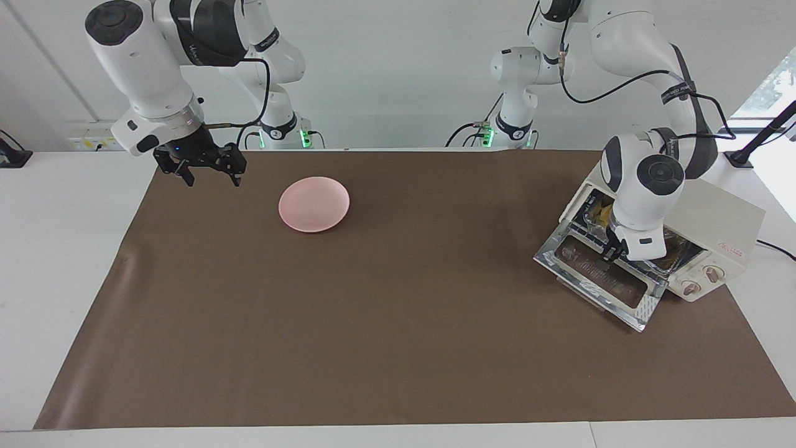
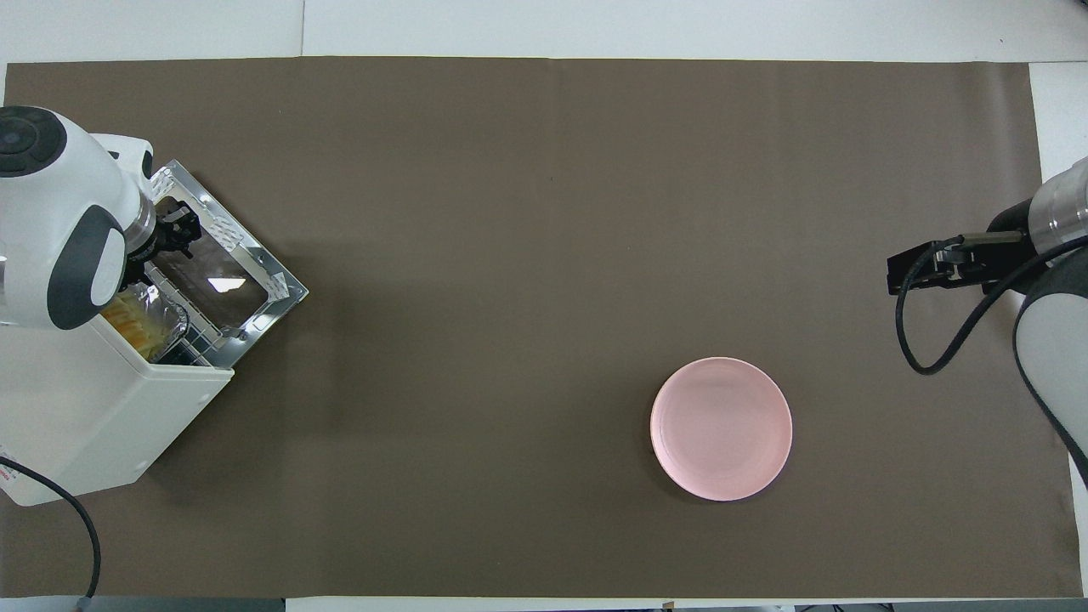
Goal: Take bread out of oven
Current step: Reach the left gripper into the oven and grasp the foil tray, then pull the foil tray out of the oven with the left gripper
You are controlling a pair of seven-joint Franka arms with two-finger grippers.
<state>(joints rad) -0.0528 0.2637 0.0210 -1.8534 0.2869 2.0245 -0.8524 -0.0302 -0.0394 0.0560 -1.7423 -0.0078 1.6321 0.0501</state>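
We found the left gripper point(image 1: 612, 254) down at the mouth of the oven point(image 1: 715, 224), its dark fingers over the inner edge of the open door point(image 1: 597, 280). Its fingers stood well apart, but whether they touched anything, we could not tell, as the wrist covered much of them. From the overhead view the same gripper point(image 2: 174, 234) sat over the glass of the lowered door, just in front of the opening.

The bread point(image 2: 127, 319) lay inside the oven, showing as a golden-yellow strip in a crinkled foil tray point(image 2: 166, 323) on the rack. In the facing view only a small yellow patch of the bread point(image 1: 600, 214) showed beside the left wrist. The oven stood at the left arm's end of the table, turned at an angle, its door folded down flat onto the brown mat point(image 1: 398, 323).

The right gripper point(image 1: 202, 165) hung in the air over the mat's edge at the right arm's end of the table, fingers spread wide and holding nothing; that arm waited. A pink plate point(image 1: 314, 204) rested on the mat, well apart from the oven, toward the right arm's end and near that gripper.
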